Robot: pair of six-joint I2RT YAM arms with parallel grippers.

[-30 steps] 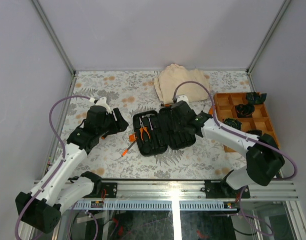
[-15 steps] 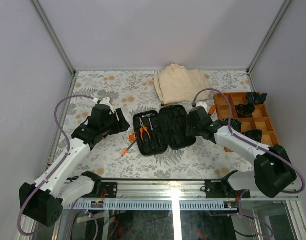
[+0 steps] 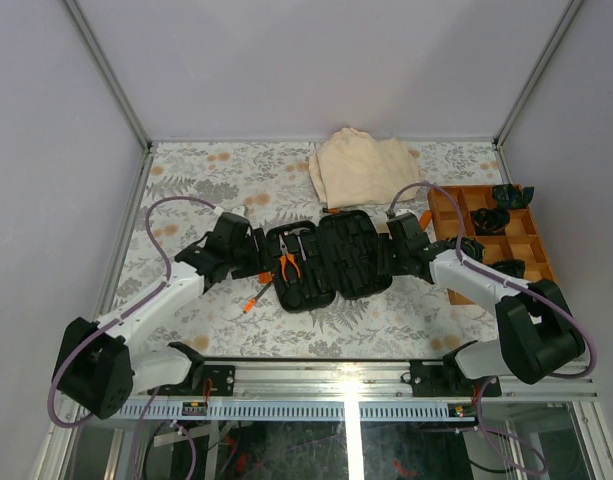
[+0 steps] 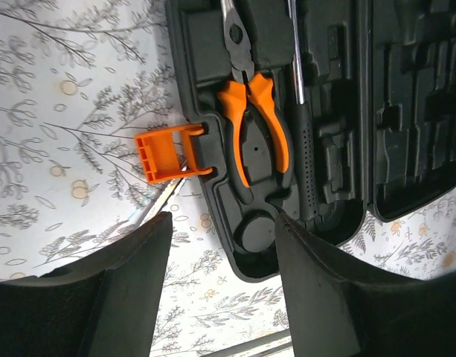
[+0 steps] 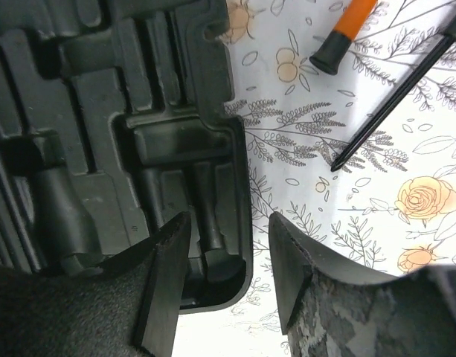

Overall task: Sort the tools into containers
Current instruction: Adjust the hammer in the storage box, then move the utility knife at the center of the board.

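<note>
White-and-black arms (image 3: 151, 303), looping purple cables (image 3: 149, 225)

your left gripper (image 3: 256, 264) has swung in from well left of the case (image 3: 331, 262) and now hangs at its left edge, just beside the orange latch (image 4: 164, 152). your right gripper (image 3: 391, 258) has drawn back from the case's far side near the cloth (image 3: 364, 168) to its right edge, fingers (image 5: 164, 282) straddling the rim.

Black case (image 3: 348, 262), orange-handled pliers (image 4: 254, 132), grey floral table (image 3: 201, 178)
</note>
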